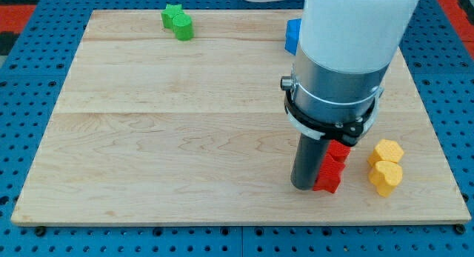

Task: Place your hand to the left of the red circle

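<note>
We're over the wooden board now, arm's big white-and-grey body filling the view's upper right. Our landmark: the red block, low on the board, right of centre. Shape's hard to call — it looks stepped, more like stacked chunks than a circle, and its top is partly hidden behind the arm's black collar.

My tip is down at board level, immediately on the view's left of the red block, touching it or as good as — can't see a gap between them. The dark rod stands upright, its side running along the red block's left face.

No jaws on this rig, so nothing's clamped or let go; the rod just rests against the block's side, holding nothing.

To the view's right of the red block, near but apart: two yellow blocks, a hexagon with a heart just below it. Well above the red block, twd the view's top, a blue block peeks out from behind the arm — shape unclear, mostly hidden. Far off to the upper left of the red block, by the board's top edge, two green blocks, a star and a round one, touching.

Blue pegboard surface around the board.
</note>
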### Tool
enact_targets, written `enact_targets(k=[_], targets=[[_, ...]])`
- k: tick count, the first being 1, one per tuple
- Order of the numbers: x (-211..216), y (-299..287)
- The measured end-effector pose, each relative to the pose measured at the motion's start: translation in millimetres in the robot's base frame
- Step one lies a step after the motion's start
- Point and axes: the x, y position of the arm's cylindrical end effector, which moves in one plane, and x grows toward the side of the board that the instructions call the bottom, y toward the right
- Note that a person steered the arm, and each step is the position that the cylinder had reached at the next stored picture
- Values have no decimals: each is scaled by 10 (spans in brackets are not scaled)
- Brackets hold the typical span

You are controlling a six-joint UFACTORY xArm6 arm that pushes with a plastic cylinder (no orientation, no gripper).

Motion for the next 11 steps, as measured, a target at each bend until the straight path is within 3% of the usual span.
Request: enact_targets(k=[2, 3, 4, 7, 11], targets=[[104, 367], [185, 214], [190, -363], [-503, -543], [-541, 111]])
